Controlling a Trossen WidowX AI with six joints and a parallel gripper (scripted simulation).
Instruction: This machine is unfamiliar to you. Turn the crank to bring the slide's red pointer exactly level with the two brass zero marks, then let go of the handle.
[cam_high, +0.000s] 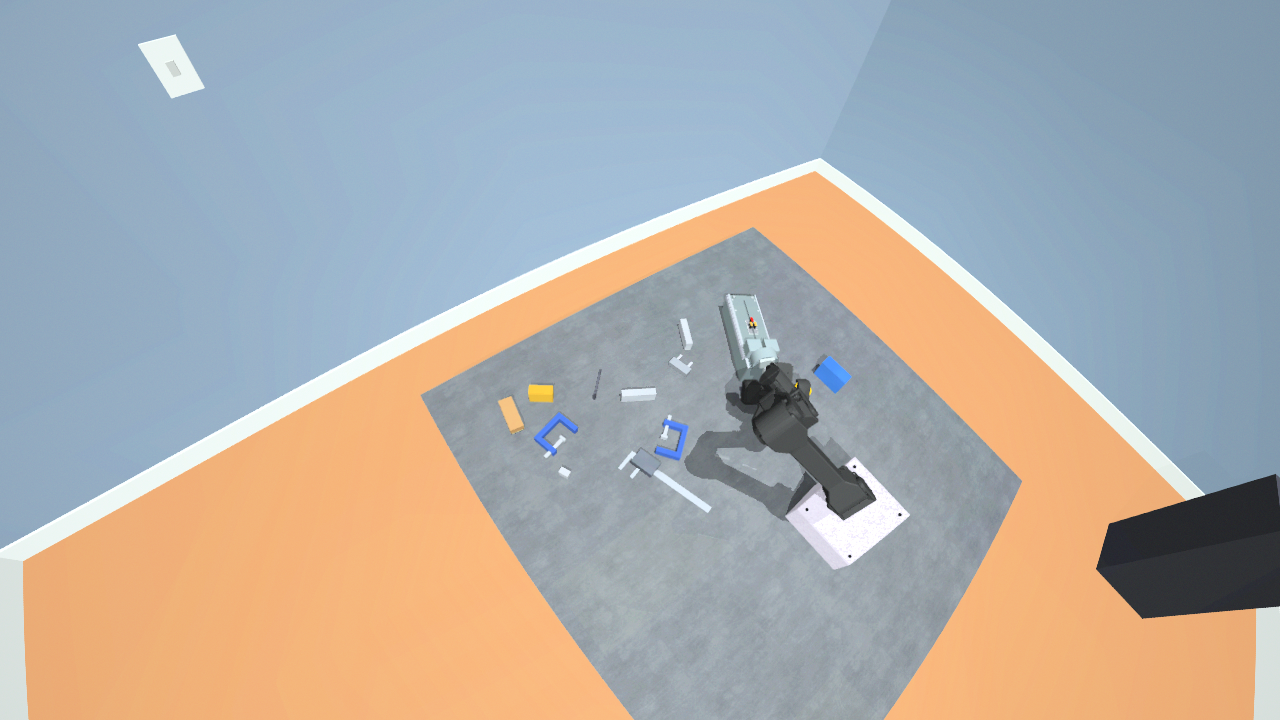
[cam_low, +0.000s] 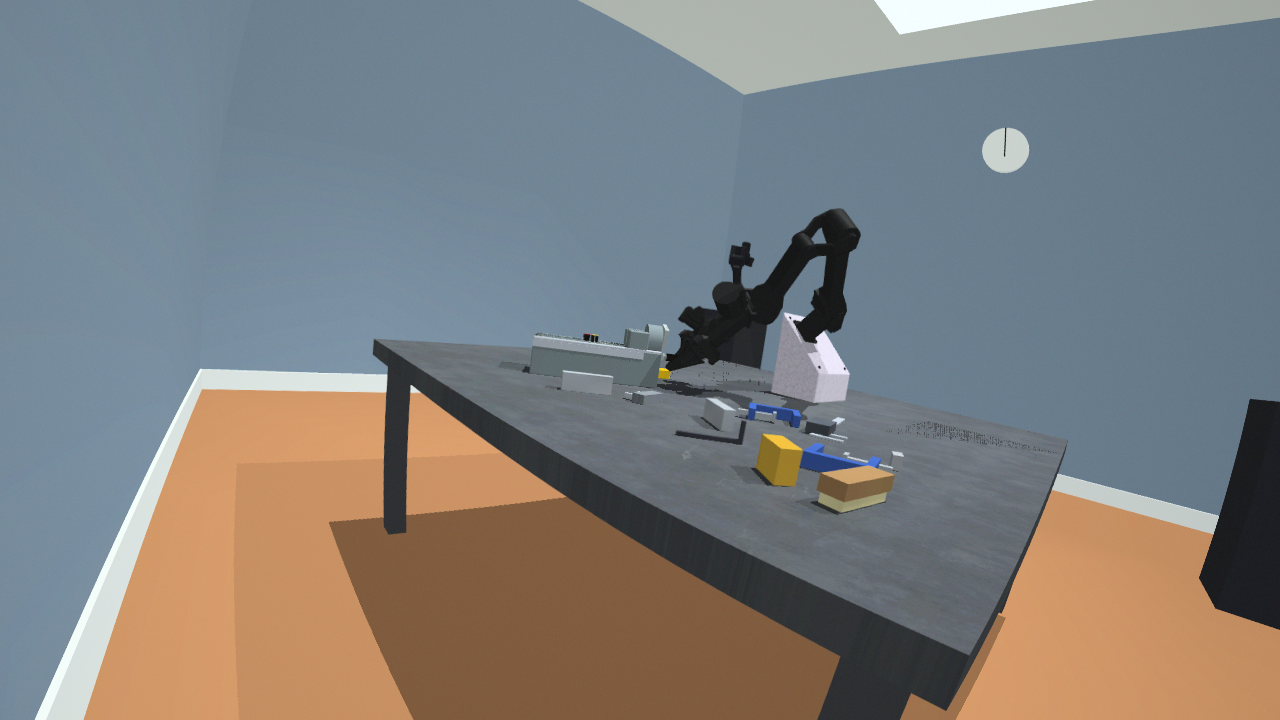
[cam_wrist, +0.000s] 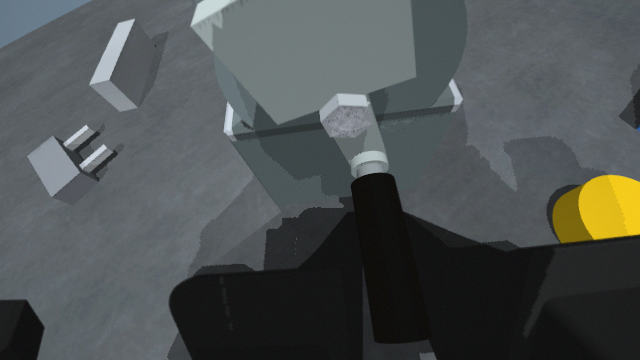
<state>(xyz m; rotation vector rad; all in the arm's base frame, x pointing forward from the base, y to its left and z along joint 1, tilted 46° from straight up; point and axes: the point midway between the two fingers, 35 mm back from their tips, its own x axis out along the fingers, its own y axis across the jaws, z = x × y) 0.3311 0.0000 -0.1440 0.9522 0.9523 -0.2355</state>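
The grey-green machine (cam_high: 739, 333) (cam_low: 581, 360) stands on the table. In the wrist view its crank's broad flat plate (cam_wrist: 320, 50) points up, and the hex nut (cam_wrist: 346, 120) sits below it. The short crank arm (cam_wrist: 376, 137) runs down to a pale collar and the black handle (cam_wrist: 382, 220). My gripper (cam_wrist: 370, 219) is shut on this handle, a finger on each side. The red pointer (cam_high: 751, 318) shows tiny on top of the machine, by yellow marks. Whether they are level is too small to tell. The slide is out of the wrist view.
A yellow cylinder (cam_wrist: 607, 210) and a blue block (cam_high: 832, 374) lie right of the crank. A white block (cam_high: 684, 333) (cam_wrist: 120, 65) and a grey two-pronged piece (cam_high: 681, 365) (cam_wrist: 60, 167) lie left. Farther left are blue clamps, a hammer (cam_high: 644, 462) and a yellow block (cam_high: 539, 393) (cam_low: 778, 461).
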